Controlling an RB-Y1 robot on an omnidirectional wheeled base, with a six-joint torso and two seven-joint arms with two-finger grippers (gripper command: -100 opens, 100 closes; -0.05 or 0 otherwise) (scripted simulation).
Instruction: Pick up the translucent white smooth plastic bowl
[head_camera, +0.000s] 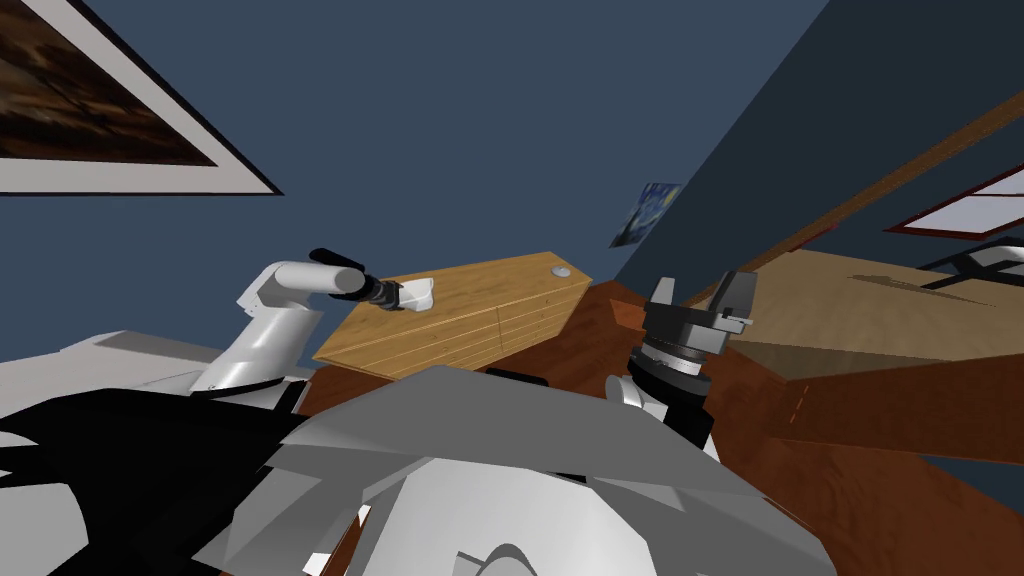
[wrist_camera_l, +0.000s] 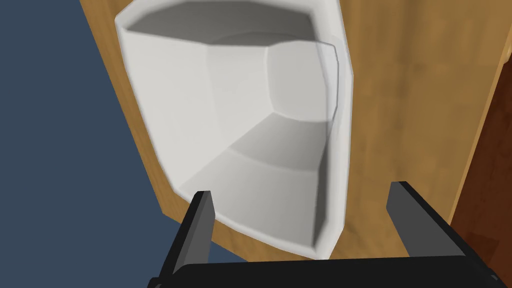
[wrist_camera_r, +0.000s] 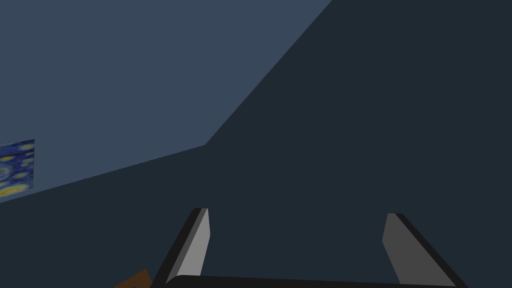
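Two thin fingers (wrist_camera_l: 200, 220) of the left jaws are standing wide apart and gripping nothing. They are bracketing the near end of the white bowl (wrist_camera_l: 235, 125), most likely so that a single closing stroke can catch its wall. One finger is lying over the bowl's near edge on the side of the blue wall (wrist_camera_l: 55, 150). The other is hanging over bare wood just beside the rim, so the bowl's near corner is falling between them.

The bowl is sitting mouth-up on the top of a wooden cabinet (head_camera: 480, 310), close to the edge that is running along the wall. That placement is probably why the left arm (head_camera: 290, 300) is reaching out level across the cabinet and coming in over the top rather than from the wall side. A small grey round thing (head_camera: 560, 271) is lying well apart, at the cabinet's far end, and is not getting in the way.

The right jaws are also standing open and empty, and that arm is being held up beside the chest, away from the cabinet, seemingly to leave the working side free.

The grasp is not yet made. The next move is calling for the jaws to go slightly deeper around the rim before closing, since a smooth thin wall may be prone to slipping.
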